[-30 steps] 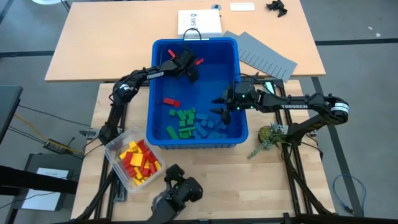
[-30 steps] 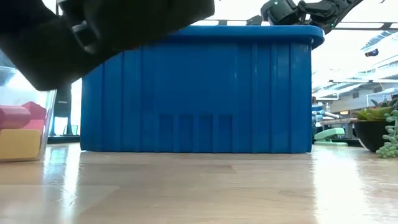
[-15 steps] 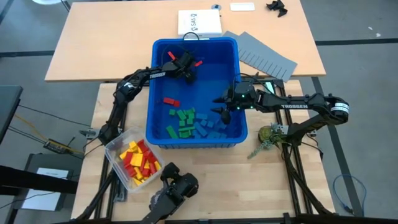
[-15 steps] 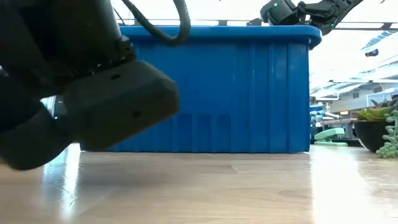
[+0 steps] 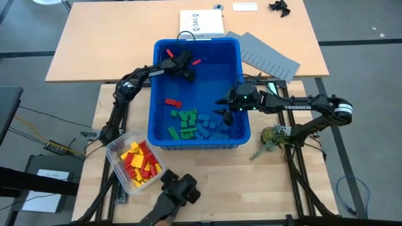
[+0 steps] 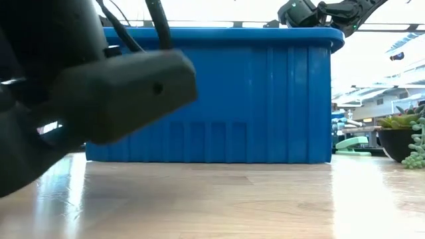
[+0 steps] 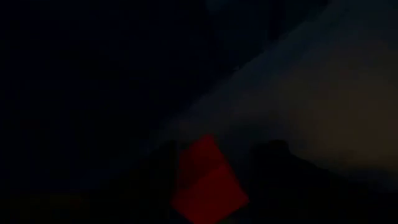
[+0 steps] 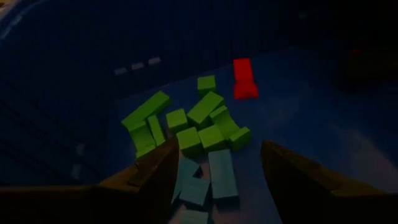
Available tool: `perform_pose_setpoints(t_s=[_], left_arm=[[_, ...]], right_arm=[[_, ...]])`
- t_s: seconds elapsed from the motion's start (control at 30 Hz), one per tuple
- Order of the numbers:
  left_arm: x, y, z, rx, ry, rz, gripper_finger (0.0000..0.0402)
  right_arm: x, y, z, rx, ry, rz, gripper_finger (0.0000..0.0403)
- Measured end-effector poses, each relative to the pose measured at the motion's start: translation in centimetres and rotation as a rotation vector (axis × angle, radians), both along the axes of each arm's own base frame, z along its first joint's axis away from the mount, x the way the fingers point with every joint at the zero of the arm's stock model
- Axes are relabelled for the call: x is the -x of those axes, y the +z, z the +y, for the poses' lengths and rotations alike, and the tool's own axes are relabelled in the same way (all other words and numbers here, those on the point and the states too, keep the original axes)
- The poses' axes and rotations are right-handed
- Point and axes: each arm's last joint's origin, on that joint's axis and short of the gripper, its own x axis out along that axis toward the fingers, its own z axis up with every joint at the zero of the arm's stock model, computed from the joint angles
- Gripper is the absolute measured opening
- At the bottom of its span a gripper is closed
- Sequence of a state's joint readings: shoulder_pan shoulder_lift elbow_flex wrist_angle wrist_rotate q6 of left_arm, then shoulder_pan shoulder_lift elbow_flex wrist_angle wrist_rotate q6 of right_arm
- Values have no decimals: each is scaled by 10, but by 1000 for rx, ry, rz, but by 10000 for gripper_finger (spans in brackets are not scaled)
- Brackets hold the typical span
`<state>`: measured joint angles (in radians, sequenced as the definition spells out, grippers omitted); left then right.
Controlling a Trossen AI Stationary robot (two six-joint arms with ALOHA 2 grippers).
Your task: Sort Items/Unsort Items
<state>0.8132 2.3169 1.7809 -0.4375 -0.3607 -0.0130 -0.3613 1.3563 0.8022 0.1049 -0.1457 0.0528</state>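
Roughly midway: reds and yellows sit in the clear tub [image 5: 117, 150] by the bin's near-left corner; the green blocks [image 5: 187, 123], blue blocks [image 5: 212, 128] and two loose red blocks [image 5: 173, 102] lie on the blue bin [image 5: 196, 45] floor. Left gripper [image 5: 184, 64] reaches over the bin's far-left corner, clamped on a red block [image 7: 207, 180]. Right gripper [image 5: 222, 107] hangs inside the right wall above the blue blocks, fingers apart, nothing held.
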Motion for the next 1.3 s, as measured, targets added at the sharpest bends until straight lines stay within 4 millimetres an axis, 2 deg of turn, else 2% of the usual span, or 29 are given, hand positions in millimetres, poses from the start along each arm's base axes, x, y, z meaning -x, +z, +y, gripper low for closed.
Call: perform_pose_setpoints(t_s=[0.2,0.5,0.7,0.83,0.93,1.13,1.3], left_arm=[[1,4,-4,74,-17,-47,229],[-12,27,-14,242,-97,-106,229],[-18,27,-27,318,-86,-100,229],[-31,29,-41,262,-114,-42,229],[-40,39,-49,204,-135,-16,229],[-47,68,-52,156,-141,-38,229],[-46,71,-51,159,-95,-61,229]], right_arm=[[0,0,0,0,0,0,229],[0,0,0,-5,-2,1,229],[0,0,0,-7,-2,0,229],[0,0,0,-1,2,3,229],[0,0,0,1,3,4,229],[0,0,0,8,7,6,229],[0,0,0,8,5,6,229]])
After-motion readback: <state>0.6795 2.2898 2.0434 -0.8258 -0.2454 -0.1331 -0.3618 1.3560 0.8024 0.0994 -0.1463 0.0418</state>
